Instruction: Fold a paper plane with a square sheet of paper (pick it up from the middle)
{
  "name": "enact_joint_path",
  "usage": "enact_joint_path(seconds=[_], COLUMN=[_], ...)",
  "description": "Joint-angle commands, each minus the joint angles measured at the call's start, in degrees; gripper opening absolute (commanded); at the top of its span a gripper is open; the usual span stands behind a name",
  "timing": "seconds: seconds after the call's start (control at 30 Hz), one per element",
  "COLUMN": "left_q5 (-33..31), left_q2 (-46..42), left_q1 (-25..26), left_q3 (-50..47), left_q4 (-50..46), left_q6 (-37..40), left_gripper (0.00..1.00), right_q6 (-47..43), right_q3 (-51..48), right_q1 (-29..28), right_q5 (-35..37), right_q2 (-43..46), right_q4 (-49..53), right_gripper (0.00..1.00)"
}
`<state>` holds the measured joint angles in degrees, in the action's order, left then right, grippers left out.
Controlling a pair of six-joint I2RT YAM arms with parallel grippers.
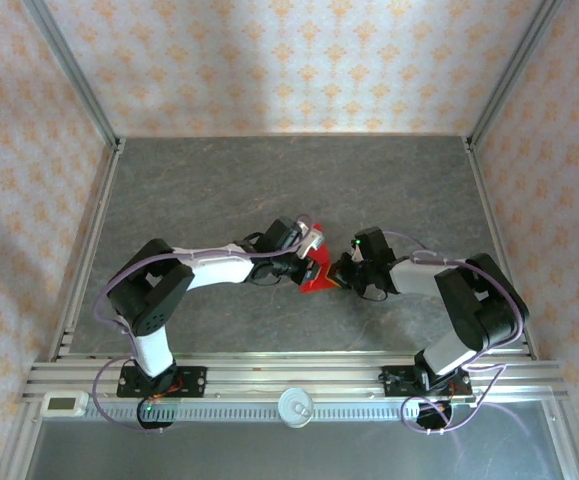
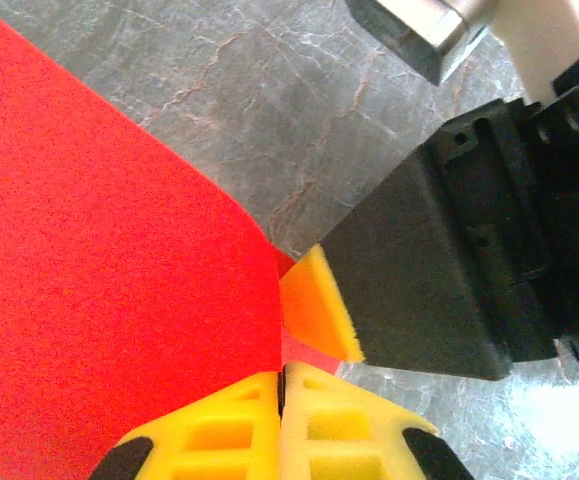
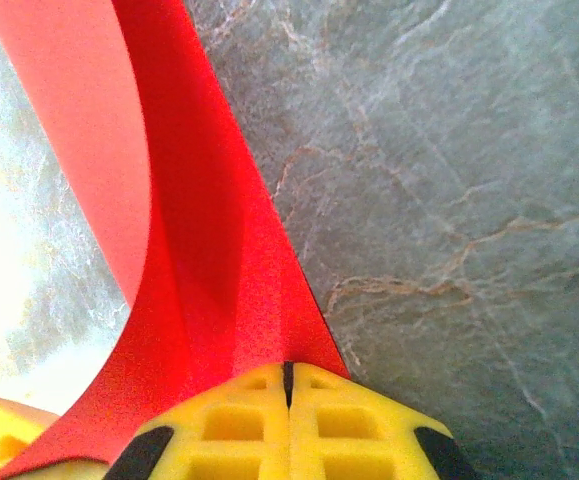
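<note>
The square sheet of paper [image 1: 316, 281] is bright red and folded along a crease, and it is held up between both arms at the table's middle. In the left wrist view the paper [image 2: 99, 280] spreads wide on the left, its edge running into the closed seam of my left gripper [image 2: 281, 385]. One orange fingertip [image 2: 321, 310] of the right gripper touches it there. My right gripper [image 3: 289, 378] is shut on the folded paper [image 3: 209, 250], which rises from its seam in a narrow V. From above, left gripper [image 1: 314, 263] and right gripper [image 1: 341, 272] meet tip to tip.
The grey marbled table [image 1: 269, 190] is bounded by aluminium rails and patterned walls on three sides. A small white device [image 1: 65, 403] sits at the left end of the front rail, and a round white knob [image 1: 295, 407] sits on the rail between the arm bases.
</note>
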<state>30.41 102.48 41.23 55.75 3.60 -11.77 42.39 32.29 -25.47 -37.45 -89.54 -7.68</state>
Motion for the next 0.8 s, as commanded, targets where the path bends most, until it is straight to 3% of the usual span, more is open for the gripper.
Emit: enact_joint_path(seconds=[0.0,0.77], left_q5=[-1.14,-4.73], left_q2=[0.81,5.48], left_q1=[-1.06,-3.09], left_q3=[1.34,3.11], left_q4=[-1.07,-2.82], left_q6=[1.85,4.21], left_gripper=[0.05,0.06], right_q6=[-1.17,-1.26], right_q3=[0.27,0.67], right_q1=[-0.17,-0.11], right_q5=[3.62,3.79], right_q2=[-0.84,-0.65], right_q4=[4.90,5.57], right_gripper=[0.00,0.00])
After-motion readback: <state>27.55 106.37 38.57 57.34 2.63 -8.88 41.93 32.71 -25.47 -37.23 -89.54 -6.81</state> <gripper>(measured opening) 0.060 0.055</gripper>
